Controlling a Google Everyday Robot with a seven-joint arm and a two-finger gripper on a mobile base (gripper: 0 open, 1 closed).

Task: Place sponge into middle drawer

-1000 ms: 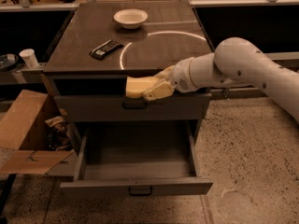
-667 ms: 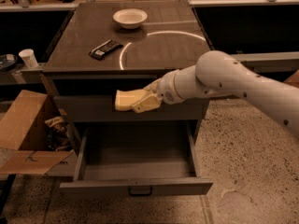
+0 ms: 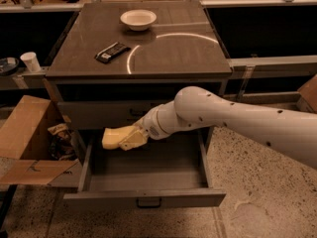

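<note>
The gripper is clamped on the sponge, its fingers closed round the right end of the pale yellow block so that the left end sticks out free. Both hang over the back left part of the pulled-out middle drawer, above its bare grey floor and not touching it as far as I can see. The white arm reaches in from the right, crossing in front of the shut drawer front just above.

The cabinet has a dark, smooth top with a thin bright arc of light curving across it. A white bowl sits near the back edge, and a black wrapped bar lies slantwise to the left of the arc, well apart from the bowl.

To the left of the cabinet, an open cardboard box stands on the ground with odds and ends inside, and a small white cup rests on a low ledge behind it. The floor is pale, speckled stone
</note>
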